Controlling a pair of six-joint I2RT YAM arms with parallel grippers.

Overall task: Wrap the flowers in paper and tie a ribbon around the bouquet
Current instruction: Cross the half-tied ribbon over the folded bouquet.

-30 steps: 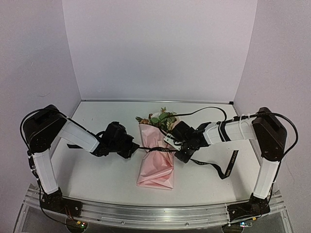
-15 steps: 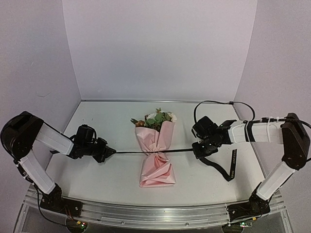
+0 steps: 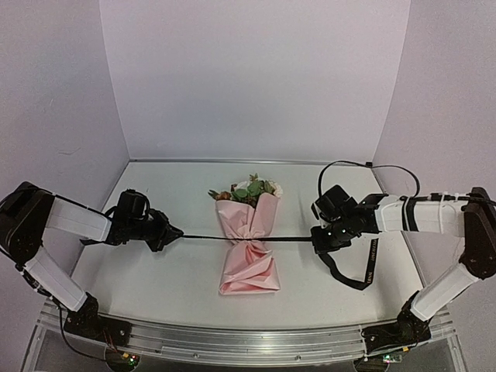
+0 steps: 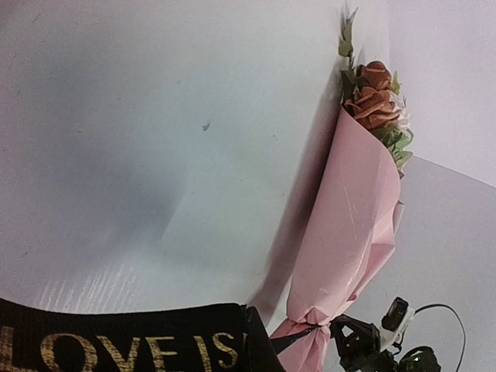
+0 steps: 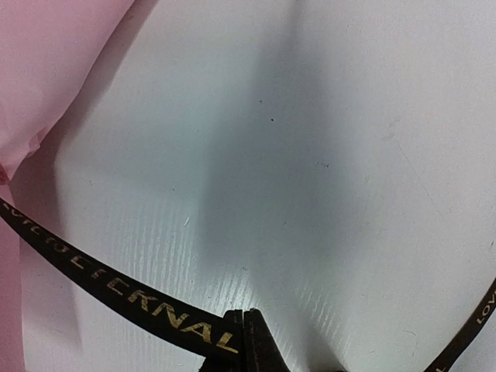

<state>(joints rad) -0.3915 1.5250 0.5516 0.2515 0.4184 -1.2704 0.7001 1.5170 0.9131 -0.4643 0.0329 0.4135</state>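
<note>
White tabletop point(image 3: 163, 186) and pale walls frame the scene. On it the left gripper point(image 3: 172, 235) is pinched shut on one end of the ribbon point(image 3: 205, 241), its jaws pressed flat over the black band just where the gold lettering ends in the left wrist view. The right gripper point(image 3: 318, 241) is clamped the same way on the other end, and a spare length trails off past it in a loose curl toward the near right. Between the two, the ribbon runs as one straight, tight line just above the table and crosses the bouquet point(image 3: 249, 246) at its waist. The bouquet lies about midway between the arms, heads pointing to the far wall. I judge this to be the tying step, with both arms drawing outward to snug the loop or knot (which of the two the pictures are too small to settle). The next move likely calls for an even pull from both sides so the bundle does not slide sideways, then slack for a second crossing or a bow. The paper point(image 3: 252, 271) is a soft pink cone, gathered into creases where the ribbon bites and flaring below into a crumpled skirt. The flowers point(image 3: 249, 188) show above its rim, with a rust rose, paler blooms and green leaves.
</note>
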